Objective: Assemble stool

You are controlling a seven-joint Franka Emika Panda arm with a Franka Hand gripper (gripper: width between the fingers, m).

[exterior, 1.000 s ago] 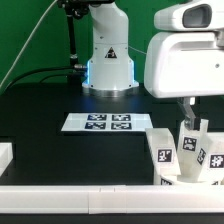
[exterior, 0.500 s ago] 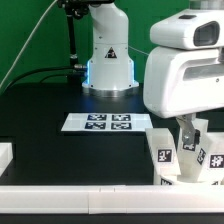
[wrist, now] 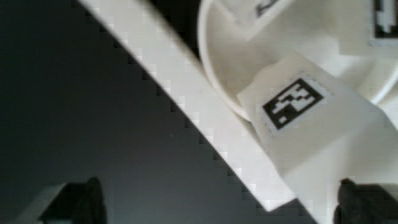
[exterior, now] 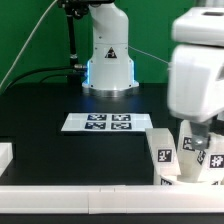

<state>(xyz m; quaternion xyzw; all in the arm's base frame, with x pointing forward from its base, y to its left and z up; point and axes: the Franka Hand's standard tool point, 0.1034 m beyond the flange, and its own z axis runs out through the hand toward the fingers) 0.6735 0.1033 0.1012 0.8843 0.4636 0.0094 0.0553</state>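
The white stool parts stand bunched at the front of the exterior view's right. One tagged block leg (exterior: 161, 150) is upright at the bunch's left, and more tagged white pieces (exterior: 213, 160) are beside it. My gripper (exterior: 198, 144) hangs just over this bunch, below the big white arm link. In the wrist view a leg with a black-and-white tag (wrist: 295, 100) lies next to a long white edge (wrist: 178, 90), with a curved white rim (wrist: 222, 40) behind. My gripper (wrist: 219, 205) is open, its dark fingertips (wrist: 75, 202) wide apart and holding nothing.
The marker board (exterior: 97, 122) lies flat mid-table in front of the robot base (exterior: 108, 60). A white border rail (exterior: 80, 196) runs along the front edge, and a white block (exterior: 5, 155) sits at the exterior view's left.
The gripper has turned but has hardly shifted over the bunched stool parts. The parts have not moved.
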